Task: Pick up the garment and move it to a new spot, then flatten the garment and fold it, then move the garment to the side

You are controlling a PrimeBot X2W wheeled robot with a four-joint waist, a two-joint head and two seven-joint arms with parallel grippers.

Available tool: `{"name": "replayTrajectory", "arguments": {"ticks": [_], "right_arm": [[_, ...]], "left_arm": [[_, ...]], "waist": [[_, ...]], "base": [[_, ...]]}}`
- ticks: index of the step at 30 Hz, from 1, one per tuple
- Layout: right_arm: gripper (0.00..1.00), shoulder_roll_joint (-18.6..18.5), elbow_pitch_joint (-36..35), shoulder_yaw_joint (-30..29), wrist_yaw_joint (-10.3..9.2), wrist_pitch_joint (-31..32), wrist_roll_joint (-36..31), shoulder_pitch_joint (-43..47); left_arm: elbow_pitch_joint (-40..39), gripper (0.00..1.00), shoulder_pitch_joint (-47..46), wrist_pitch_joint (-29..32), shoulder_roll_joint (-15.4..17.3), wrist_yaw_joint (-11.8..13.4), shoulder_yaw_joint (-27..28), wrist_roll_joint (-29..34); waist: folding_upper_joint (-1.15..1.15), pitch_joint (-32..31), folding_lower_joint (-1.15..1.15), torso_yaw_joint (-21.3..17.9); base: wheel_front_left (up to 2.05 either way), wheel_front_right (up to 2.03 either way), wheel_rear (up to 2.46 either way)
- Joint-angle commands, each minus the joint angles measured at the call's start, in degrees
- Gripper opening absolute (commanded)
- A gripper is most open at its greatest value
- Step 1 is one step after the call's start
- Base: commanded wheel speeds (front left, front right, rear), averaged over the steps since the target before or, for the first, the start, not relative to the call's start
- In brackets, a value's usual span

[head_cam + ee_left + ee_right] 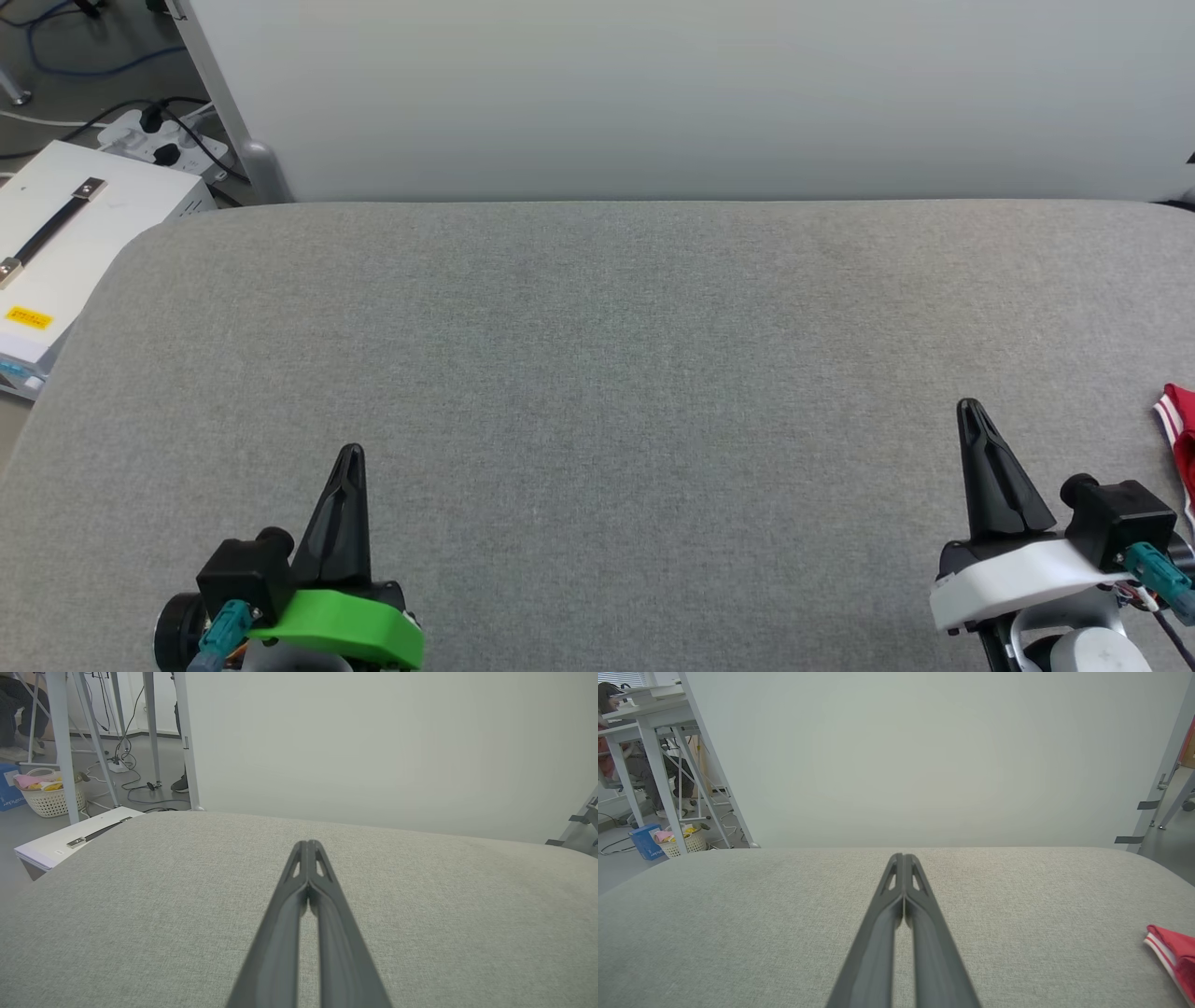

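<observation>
Grippers sit nearest me, low in the head view. My left gripper (352, 457), on its green mount, has its two dark fingers pressed tip to tip with nothing between them; its wrist view shows the same pinched point (308, 845) over bare cloth. My right gripper (971, 411), on its white mount, is likewise clamped on nothing (903, 858). Both hang above the grey fabric surface (597, 355), which runs wide and flat ahead of them.

The garment (1178, 425) lies off to my right at the picture's very edge, well apart from the right gripper. I see just a red fold with striped red-and-white trim, resting on the cloth (1176, 952); the rest is cut off.

Beyond the surface's far edge stands a plain pale panel (653, 93). Far left, on the floor side, are a white box (65, 243) with a dark strap, a power strip (163, 140) with cables, and a white basket (46, 800).
</observation>
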Motion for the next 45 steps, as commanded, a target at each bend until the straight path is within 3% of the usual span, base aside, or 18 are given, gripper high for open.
{"name": "replayTrajectory", "arguments": {"ticks": [1,45], "right_arm": [[0.0,0.0,-0.1,0.0,0.0,0.3,-0.4,0.0],[0.0,0.3,-1.3,0.0,-0.02,5.0,-3.8,0.2]], "left_arm": [[-0.1,0.0,-0.1,0.5,-0.1,0.2,0.1,0.5],[-1.5,0.0,-1.0,5.6,-0.5,2.2,0.3,4.5]], "waist": [[0.03,0.0,0.0,0.0],[0.26,-0.4,0.0,0.1]], "base": [[0.0,0.0,0.0],[0.0,0.0,0.0]]}}
